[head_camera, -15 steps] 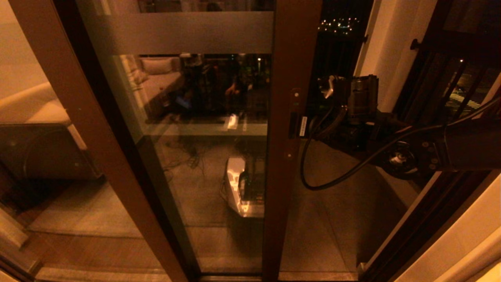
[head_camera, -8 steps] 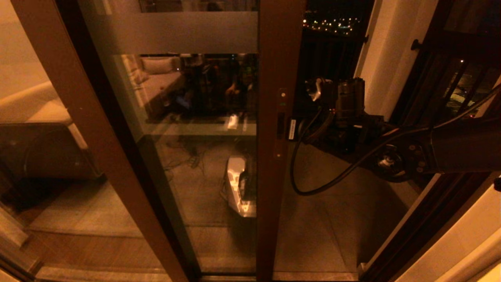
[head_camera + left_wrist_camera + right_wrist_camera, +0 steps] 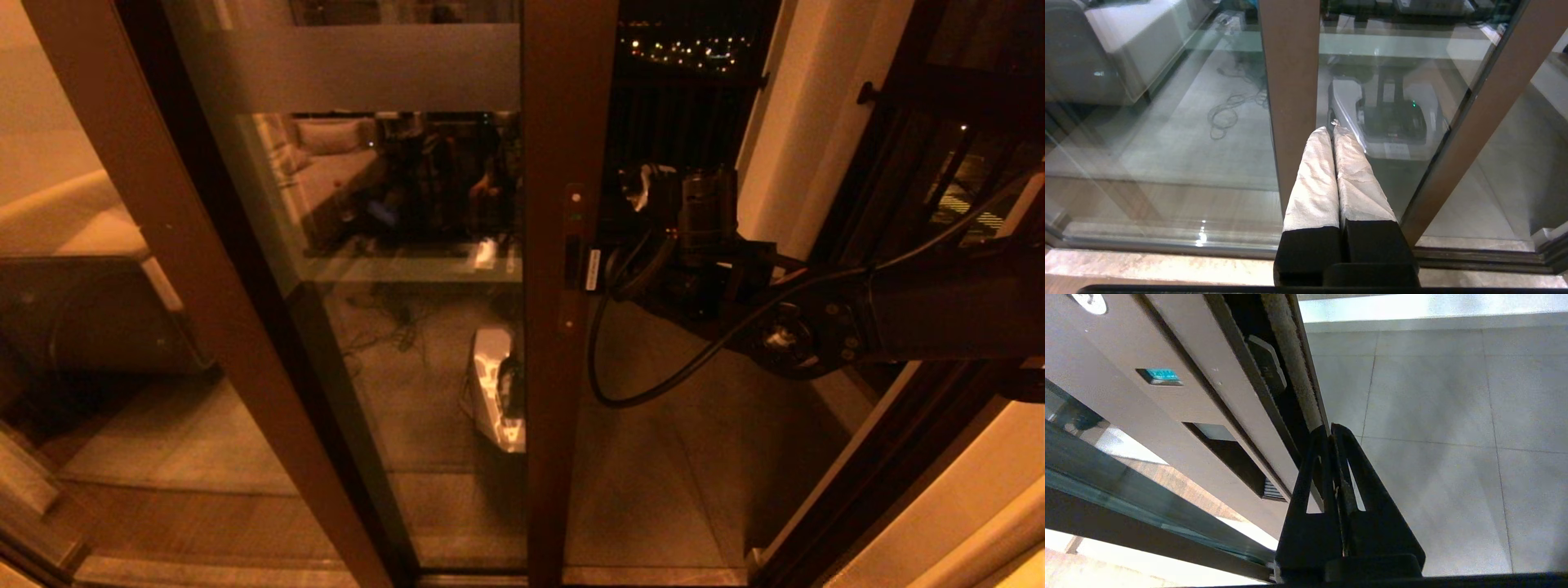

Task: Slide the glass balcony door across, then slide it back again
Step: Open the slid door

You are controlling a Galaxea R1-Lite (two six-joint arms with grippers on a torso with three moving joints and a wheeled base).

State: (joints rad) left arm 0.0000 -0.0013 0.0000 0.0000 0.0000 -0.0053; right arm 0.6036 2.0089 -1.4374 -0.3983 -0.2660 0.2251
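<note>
Right gripper [image 3: 1331, 433] has its black fingers pressed together, tips right against the free edge of the glass balcony door [image 3: 563, 245], next to the recessed handle slot in the brown frame. The door stands partway across the opening, its pane mirroring a sofa [image 3: 326, 163] and cables on the room floor, with grey balcony tiles [image 3: 694, 474] and dark railing [image 3: 939, 180] showing on its open side. The left gripper [image 3: 1333, 134] hangs low before the glass, wrapped fingers together.
</note>
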